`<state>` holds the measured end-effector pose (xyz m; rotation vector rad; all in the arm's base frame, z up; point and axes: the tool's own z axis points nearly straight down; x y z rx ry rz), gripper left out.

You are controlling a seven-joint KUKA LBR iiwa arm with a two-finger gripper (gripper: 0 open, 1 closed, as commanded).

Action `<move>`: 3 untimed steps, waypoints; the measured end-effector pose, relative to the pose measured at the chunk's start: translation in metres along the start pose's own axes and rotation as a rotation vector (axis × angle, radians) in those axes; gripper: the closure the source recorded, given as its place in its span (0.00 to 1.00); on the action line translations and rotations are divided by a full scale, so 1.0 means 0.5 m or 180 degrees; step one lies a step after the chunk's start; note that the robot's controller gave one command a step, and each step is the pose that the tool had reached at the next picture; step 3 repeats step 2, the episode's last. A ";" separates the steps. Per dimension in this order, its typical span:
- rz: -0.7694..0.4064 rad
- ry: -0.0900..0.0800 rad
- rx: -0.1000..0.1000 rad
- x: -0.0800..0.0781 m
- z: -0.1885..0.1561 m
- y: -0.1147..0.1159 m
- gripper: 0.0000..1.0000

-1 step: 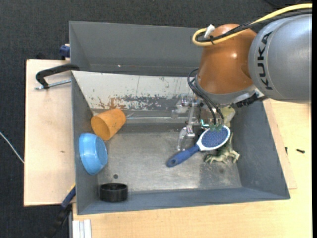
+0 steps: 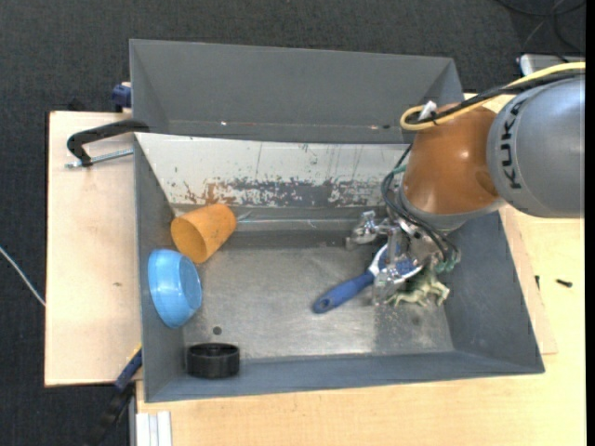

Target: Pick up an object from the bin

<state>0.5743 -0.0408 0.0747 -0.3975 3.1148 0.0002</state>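
Gripper (image 2: pixel 395 269) down — at head of blue-handled tool (image 2: pixel 340 295)

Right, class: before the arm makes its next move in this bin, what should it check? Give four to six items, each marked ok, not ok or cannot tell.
1. The gripper is low in the right part of the bin, at the end of the blue-handled tool: ok.
2. The tool is actually gripped: cannot tell.
3. Nothing else is close enough to get caught: not ok, a pale crumpled thing lies right against the gripper.
4. The orange cup, blue bowl and black cap are out of the way on the left: ok.
5. The tool's handle lies free on the floor: ok.
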 end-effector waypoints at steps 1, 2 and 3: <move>-0.0011 0.0011 -0.0007 0.000 -0.003 0.005 1.00; -0.0276 -0.0037 0.0016 -0.027 -0.266 -0.063 1.00; -0.0276 -0.0037 0.0016 -0.027 -0.266 -0.063 1.00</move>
